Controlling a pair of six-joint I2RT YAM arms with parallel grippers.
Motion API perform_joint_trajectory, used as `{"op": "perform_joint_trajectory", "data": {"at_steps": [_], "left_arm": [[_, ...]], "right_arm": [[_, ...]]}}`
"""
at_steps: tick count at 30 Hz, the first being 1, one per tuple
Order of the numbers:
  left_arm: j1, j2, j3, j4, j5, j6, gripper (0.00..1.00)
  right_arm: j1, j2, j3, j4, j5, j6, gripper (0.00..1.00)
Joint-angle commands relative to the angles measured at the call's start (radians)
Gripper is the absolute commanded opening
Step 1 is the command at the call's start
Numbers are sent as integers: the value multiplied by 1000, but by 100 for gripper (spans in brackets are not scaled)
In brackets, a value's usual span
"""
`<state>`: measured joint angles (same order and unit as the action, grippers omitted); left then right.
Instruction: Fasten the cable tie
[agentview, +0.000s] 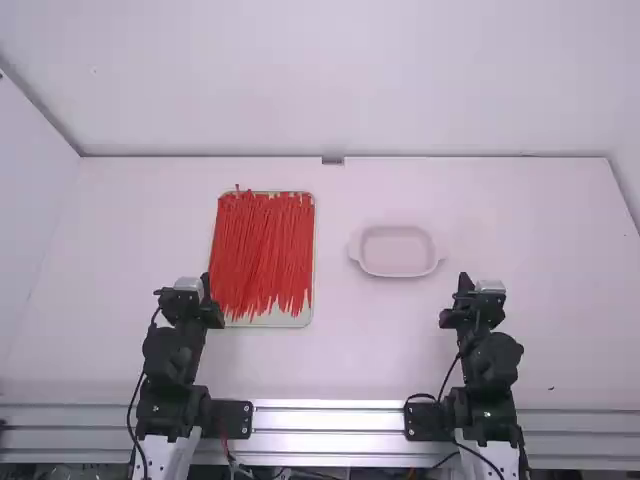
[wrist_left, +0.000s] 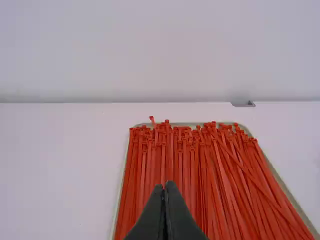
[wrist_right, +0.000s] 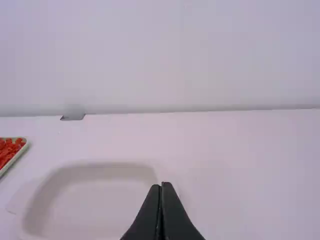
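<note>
Two closed pincers (wrist_left: 165, 185) (wrist_right: 161, 185), one tie-filled tray (agentview: 266, 322), one dish (agentview: 396, 272)

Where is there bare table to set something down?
Free: the white table right of the white two-handled dish, left of the beige tray, and the gap between them. Crowded: the tray, packed with red cable ties, left gripper at its near corner.

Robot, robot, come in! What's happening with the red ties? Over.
Both jaws shut, holding nothing. Red cable ties piled on tray, untouched. White dish sits apart.
</note>
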<state>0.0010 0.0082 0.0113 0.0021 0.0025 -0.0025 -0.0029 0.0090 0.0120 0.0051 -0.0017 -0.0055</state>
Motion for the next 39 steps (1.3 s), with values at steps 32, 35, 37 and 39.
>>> {"op": "perform_joint_trajectory", "data": {"at_steps": [32,35,37,39], "left_arm": [[-18,550,521,-317,92,-3,37],[-20,616,592,-361,104,-2,42],[-22,655,636,-387,111,0,45],[-24,721,705,-423,124,-8,50]], "right_arm": [[82,536,434,-241,-86,43,37],[103,606,495,-275,-84,49,43],[117,647,532,-295,-82,53,46],[138,707,590,-331,-94,60,51]]}}
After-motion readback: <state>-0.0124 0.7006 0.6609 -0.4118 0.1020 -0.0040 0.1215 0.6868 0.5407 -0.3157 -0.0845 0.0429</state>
